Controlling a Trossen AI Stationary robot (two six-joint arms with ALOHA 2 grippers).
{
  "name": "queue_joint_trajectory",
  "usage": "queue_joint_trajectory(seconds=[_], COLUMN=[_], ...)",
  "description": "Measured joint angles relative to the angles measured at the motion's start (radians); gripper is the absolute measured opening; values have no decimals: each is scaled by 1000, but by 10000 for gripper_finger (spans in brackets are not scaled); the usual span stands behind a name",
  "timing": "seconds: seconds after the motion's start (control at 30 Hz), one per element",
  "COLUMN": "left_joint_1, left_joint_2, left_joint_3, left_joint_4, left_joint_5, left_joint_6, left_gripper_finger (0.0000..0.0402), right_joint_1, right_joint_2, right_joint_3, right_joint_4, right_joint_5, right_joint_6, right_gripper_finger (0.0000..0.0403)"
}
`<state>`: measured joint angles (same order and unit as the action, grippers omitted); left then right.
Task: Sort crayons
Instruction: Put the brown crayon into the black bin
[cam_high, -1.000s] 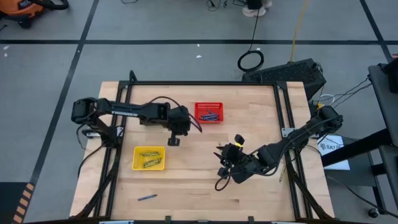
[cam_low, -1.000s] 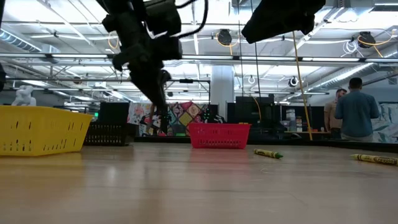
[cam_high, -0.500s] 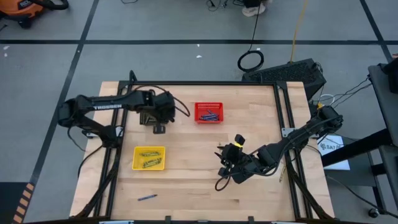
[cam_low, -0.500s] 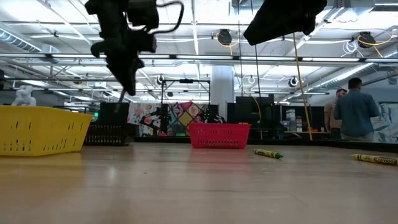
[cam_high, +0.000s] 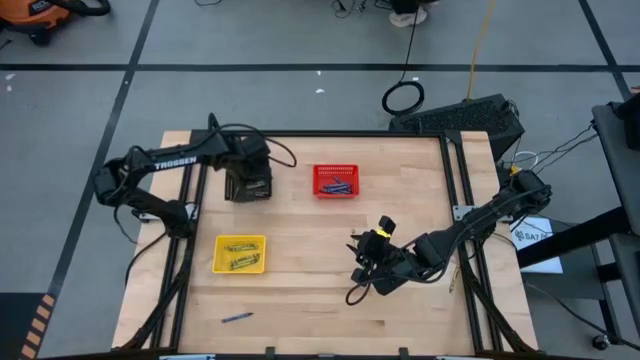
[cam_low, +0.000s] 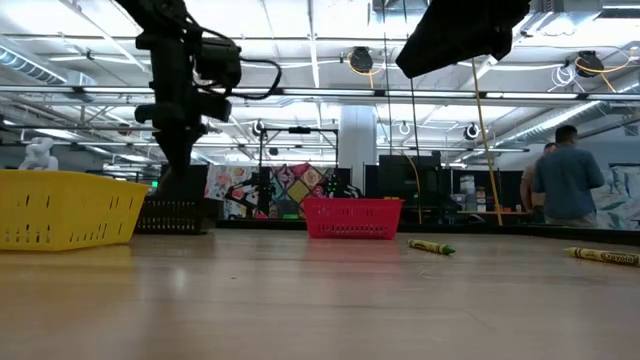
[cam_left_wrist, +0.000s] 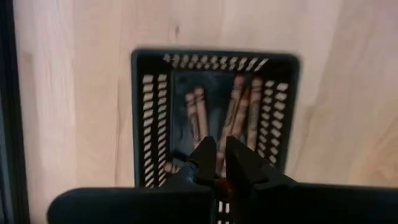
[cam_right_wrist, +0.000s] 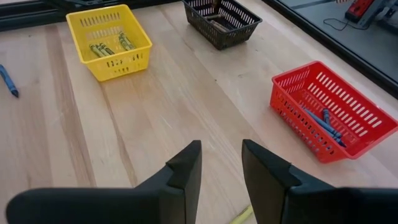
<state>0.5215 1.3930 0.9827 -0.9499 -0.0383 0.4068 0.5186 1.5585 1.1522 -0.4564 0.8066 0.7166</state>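
The left tool (cam_left_wrist: 216, 160) hangs over the black basket (cam_left_wrist: 144, 118) at upper left of the high view, fingers pinched on a brown crayon (cam_left_wrist: 221, 163) above others. The right tool (cam_right_wrist: 221, 163) waits lower right over the desk (cam_high: 300, 290), fingers apart. One blue crayon (cam_high: 236, 317) lies at the desk's near edge.

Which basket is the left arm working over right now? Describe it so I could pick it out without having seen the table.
On the wooden table, look to the far-left corner, where the left tool hangs above a small black mesh basket. It holds brown crayons. Its neighbours are a red basket with blue crayons and a yellow basket with yellow-green ones; it is the only black one.
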Motion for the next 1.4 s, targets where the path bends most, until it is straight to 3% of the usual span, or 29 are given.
queue_joint_trajectory(seconds=[0.43, 1.0, 1.2, 1.4], left_joint_1=[71, 70, 70, 67], left_joint_2=[0, 0, 0, 0], left_joint_3=[-106, -107, -107, -107], left_joint_4=[15, 48, 178, 144], left_joint_5=[-2, -15, -65, -61], left_joint_6=[2, 0, -107, -103], left_gripper_finger=[24, 25, 25, 25], right_joint_1=[0, 0, 0, 0], right_joint_2=[0, 0, 0, 0], right_joint_3=[0, 0, 0, 0], right_joint_4=[1, 1, -1, -13], right_joint_5=[0, 1, 1, 2], right_joint_6=[4, 5, 5, 5], right_gripper_finger=[102, 102, 102, 102])
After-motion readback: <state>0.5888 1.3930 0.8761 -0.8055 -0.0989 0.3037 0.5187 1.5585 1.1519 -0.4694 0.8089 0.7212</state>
